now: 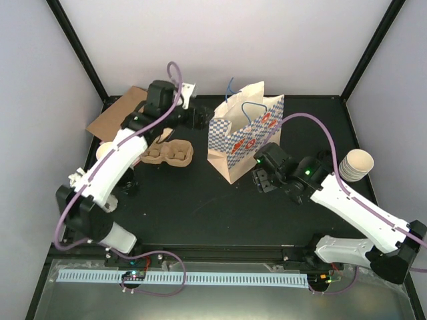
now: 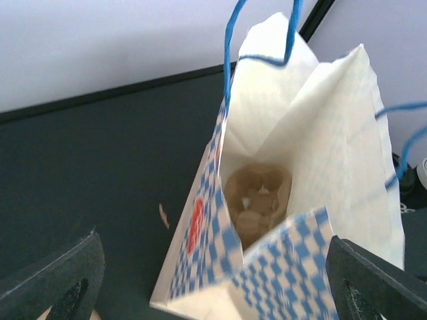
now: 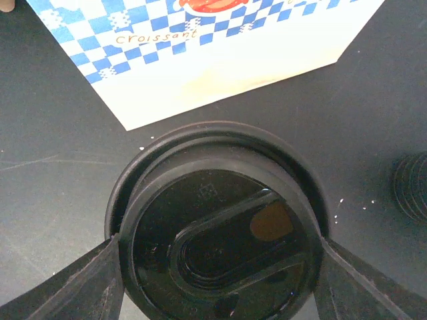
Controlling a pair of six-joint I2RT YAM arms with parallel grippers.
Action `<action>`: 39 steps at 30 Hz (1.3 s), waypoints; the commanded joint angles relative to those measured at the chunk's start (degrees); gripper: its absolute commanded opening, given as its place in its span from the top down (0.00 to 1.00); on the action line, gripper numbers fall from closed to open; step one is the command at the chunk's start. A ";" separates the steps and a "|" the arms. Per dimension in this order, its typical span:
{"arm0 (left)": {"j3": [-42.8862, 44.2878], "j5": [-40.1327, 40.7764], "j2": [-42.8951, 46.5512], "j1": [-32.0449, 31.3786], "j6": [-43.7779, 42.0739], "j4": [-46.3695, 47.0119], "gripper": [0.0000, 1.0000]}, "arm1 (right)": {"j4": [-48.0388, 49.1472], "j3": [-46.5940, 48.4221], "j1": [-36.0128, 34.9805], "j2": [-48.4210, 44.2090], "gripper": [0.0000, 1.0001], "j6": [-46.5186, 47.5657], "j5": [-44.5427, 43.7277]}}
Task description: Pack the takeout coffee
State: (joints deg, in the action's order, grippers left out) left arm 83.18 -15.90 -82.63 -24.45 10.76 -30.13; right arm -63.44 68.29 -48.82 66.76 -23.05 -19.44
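Observation:
The takeout coffee (image 3: 220, 247) shows in the right wrist view as a round black lid, with the cup body hidden beneath it. My right gripper (image 3: 220, 270) is shut on the lid's sides, just in front of the blue-and-white checked bag (image 3: 200, 53). In the top view the right gripper (image 1: 262, 177) sits at the bag's (image 1: 243, 137) near right corner and hides the cup. My left gripper (image 2: 220, 287) is open and empty just left of the bag's open mouth (image 2: 300, 133). A brown cup carrier (image 2: 257, 200) lies inside the bag. In the top view the left gripper (image 1: 199, 119) is at the bag's left edge.
A second brown cup carrier (image 1: 167, 152) lies left of the bag, beside my left arm. A cardboard sheet (image 1: 117, 113) lies at the far left. A stack of cream paper cups (image 1: 355, 165) stands at the right. A stack of black lids (image 3: 413, 193) is near my right gripper.

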 commanded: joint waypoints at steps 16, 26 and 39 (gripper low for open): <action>31.26 0.25 -27.10 -3.63 -8.97 -14.12 0.33 | -10.60 14.99 1.05 -4.49 0.31 1.09 -9.62; 32.76 0.08 -29.04 -3.66 -10.56 -19.42 0.62 | -14.60 26.90 1.15 -3.59 0.32 3.67 -13.83; 32.49 -1.56 -22.40 -3.81 -13.83 -25.40 0.98 | -15.33 32.09 1.10 -4.14 0.32 4.50 -19.34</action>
State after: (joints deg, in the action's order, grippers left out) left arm 113.43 -16.32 -109.51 -28.12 -0.80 -51.24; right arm -78.67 98.91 -47.92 63.31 -19.16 -35.09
